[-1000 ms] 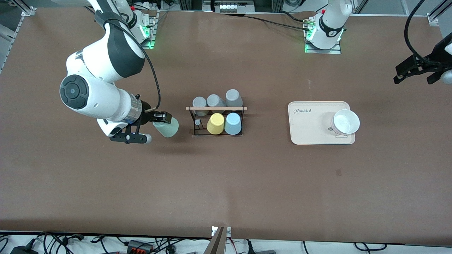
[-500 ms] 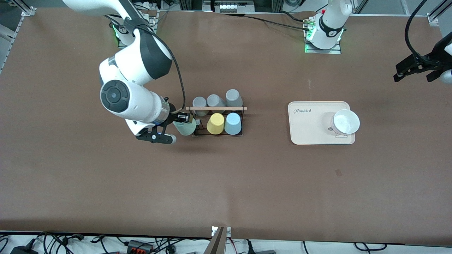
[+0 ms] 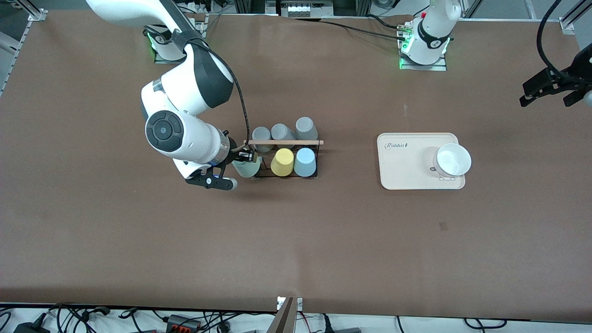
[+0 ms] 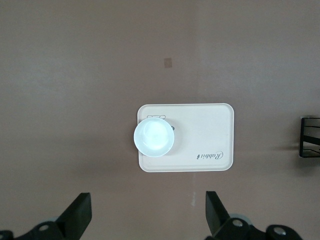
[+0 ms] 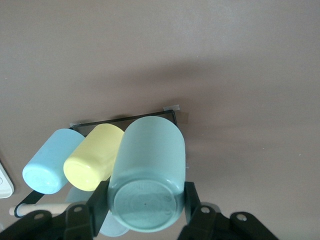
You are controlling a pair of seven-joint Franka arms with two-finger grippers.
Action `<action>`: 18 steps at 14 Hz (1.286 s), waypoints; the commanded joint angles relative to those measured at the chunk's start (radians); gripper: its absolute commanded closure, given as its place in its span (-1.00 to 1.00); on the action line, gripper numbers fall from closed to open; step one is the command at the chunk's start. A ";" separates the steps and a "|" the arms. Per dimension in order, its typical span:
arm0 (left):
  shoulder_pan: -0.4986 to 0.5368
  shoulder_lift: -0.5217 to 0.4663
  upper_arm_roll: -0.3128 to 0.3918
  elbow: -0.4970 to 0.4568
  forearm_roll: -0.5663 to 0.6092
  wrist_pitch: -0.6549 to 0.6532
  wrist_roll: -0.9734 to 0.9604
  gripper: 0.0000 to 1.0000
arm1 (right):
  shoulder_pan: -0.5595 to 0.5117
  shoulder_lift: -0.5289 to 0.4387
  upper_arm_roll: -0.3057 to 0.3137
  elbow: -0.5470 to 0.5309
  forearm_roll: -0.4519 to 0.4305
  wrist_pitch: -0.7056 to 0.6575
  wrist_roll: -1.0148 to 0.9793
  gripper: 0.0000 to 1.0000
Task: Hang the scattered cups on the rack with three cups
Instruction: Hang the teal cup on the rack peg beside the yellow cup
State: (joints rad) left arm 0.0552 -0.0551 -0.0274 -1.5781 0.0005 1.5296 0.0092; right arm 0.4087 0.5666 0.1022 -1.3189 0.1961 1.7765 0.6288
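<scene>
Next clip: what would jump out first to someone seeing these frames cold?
The right gripper holds a mint green cup upside down over the rack, at the rack's end toward the right arm, beside the yellow cup and light blue cup already hung there. Toward the left arm's end lies a cream tray with a white bowl on it. The left gripper waits open, high over that end.

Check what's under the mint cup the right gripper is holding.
The right gripper holds the mint cup upside down over the rack corner beside the yellow cup. Any peg beneath is covered by the cup.
</scene>
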 commanded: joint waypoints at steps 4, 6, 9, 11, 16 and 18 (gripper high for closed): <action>0.008 0.012 -0.003 0.032 0.018 -0.031 0.021 -1.00 | 0.048 0.035 -0.010 0.049 -0.033 -0.020 0.063 1.00; 0.008 0.012 -0.003 0.032 0.018 -0.031 0.021 -1.00 | 0.056 0.042 -0.010 0.049 -0.037 -0.019 0.066 1.00; 0.008 0.011 -0.003 0.032 0.018 -0.032 0.023 -1.00 | 0.068 0.055 -0.010 0.049 -0.058 -0.016 0.068 1.00; 0.008 0.011 -0.005 0.032 0.018 -0.032 0.023 -1.00 | 0.073 0.065 -0.010 0.049 -0.060 -0.012 0.091 1.00; 0.008 0.011 -0.005 0.032 0.018 -0.032 0.021 -1.00 | 0.093 0.088 -0.010 0.049 -0.073 0.009 0.111 1.00; 0.008 0.011 -0.003 0.032 0.018 -0.032 0.023 -1.00 | 0.093 0.095 -0.010 0.049 -0.080 0.011 0.112 1.00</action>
State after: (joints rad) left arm 0.0557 -0.0551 -0.0272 -1.5769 0.0017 1.5207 0.0094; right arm 0.4873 0.6365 0.1010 -1.3093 0.1340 1.7927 0.7139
